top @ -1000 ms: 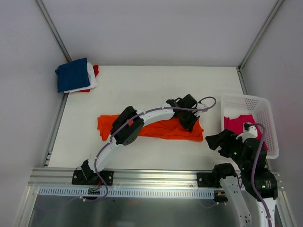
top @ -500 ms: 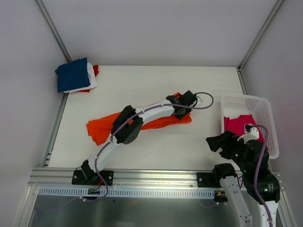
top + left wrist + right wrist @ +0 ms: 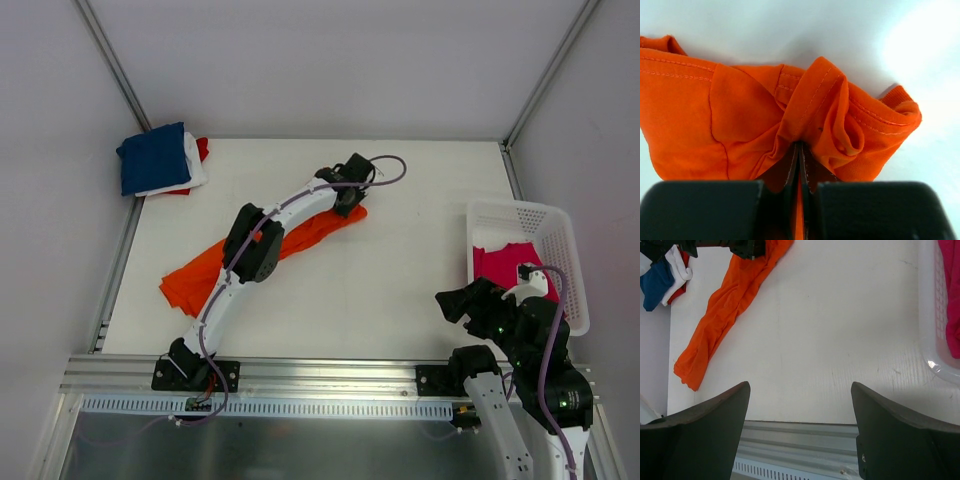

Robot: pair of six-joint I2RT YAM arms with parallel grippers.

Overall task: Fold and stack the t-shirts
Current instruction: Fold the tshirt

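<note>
Bright even overhead light, faint soft shadows. Glare whitens tabletop (image 3: 925,40) in left wrist view; right tool (image 3: 799,387) slightly blurred.

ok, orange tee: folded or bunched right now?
Bunched, not folded. The orange tee lies as a rumpled diagonal strip on the table, one end pinched in the shut left gripper.
</note>
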